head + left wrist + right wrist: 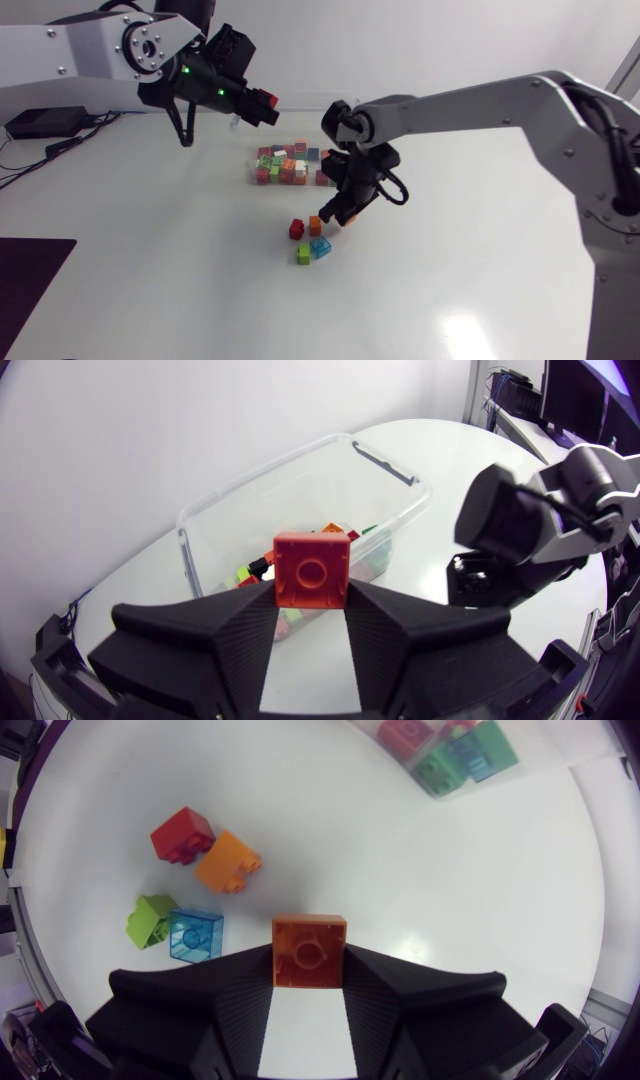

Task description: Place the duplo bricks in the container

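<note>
Overhead, the left gripper (262,101) hangs in the air above the container's front left side, clamped on a red brick (266,98). The right gripper (338,214) is low over the table just in front of the container, beside a small cluster of loose bricks (304,256). Many bricks already lie in the container. In the left wrist view, both fingers press the red brick's sides. The container's clear wall is ahead of and below the gripper, with the right arm (520,530) off to one side beyond it. In the right wrist view, the right gripper's fingers are closed on an orange brick (309,950), one on each side. Ahead of it on the table lie a loose red brick (183,834) touching a loose orange brick (228,862), and nearer the gripper a green brick (150,918) against a blue brick (196,934). A corner of the container is farther ahead. Both arms seem to be carrying, the left one closer to dropping its brick. I judge the task well along, with two bricks held and four more left on the table. Next, the left gripper should move farther in over the container's opening and part its fingers. The right should lift clear of the cluster and wait or approach from the other side, so the arms do not meet above the container.
</note>
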`<action>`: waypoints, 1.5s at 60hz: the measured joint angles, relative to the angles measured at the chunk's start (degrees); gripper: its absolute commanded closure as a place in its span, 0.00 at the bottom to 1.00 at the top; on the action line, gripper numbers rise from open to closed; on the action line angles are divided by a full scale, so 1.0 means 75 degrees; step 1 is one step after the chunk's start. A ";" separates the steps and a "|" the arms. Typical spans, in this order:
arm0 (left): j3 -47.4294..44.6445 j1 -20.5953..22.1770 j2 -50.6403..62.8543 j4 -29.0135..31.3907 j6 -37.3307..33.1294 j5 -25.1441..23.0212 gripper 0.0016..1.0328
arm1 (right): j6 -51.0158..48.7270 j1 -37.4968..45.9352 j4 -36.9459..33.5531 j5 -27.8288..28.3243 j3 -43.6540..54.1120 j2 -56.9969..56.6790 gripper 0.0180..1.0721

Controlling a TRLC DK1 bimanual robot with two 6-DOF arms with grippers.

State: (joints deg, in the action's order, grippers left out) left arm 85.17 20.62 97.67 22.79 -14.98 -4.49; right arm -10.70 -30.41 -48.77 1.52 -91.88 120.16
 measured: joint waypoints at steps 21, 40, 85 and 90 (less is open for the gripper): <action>0.1964 -0.0280 0.1784 0.0309 0.0312 0.0000 0.61 | -0.0035 0.0329 -0.0699 0.0187 -0.0283 -0.1410 0.64; 0.3952 -0.0385 0.2742 0.1507 0.0347 -0.0003 0.04 | -0.0058 0.0329 -0.0877 0.0283 -0.0452 -0.1923 0.64; -0.2404 -0.0184 -0.1486 0.1859 -0.2704 -0.0385 0.04 | 0.0181 0.0315 0.1597 0.0248 -0.2498 -0.1040 0.64; -0.2897 -0.0067 -0.1670 0.1775 -0.2926 -0.0425 0.04 | 0.0207 0.0315 0.1979 0.0221 -0.2509 -0.0796 0.64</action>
State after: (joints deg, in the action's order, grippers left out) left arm 63.44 20.12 85.14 36.10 -36.93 -7.68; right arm -9.15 -28.05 -33.93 3.18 -110.69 114.19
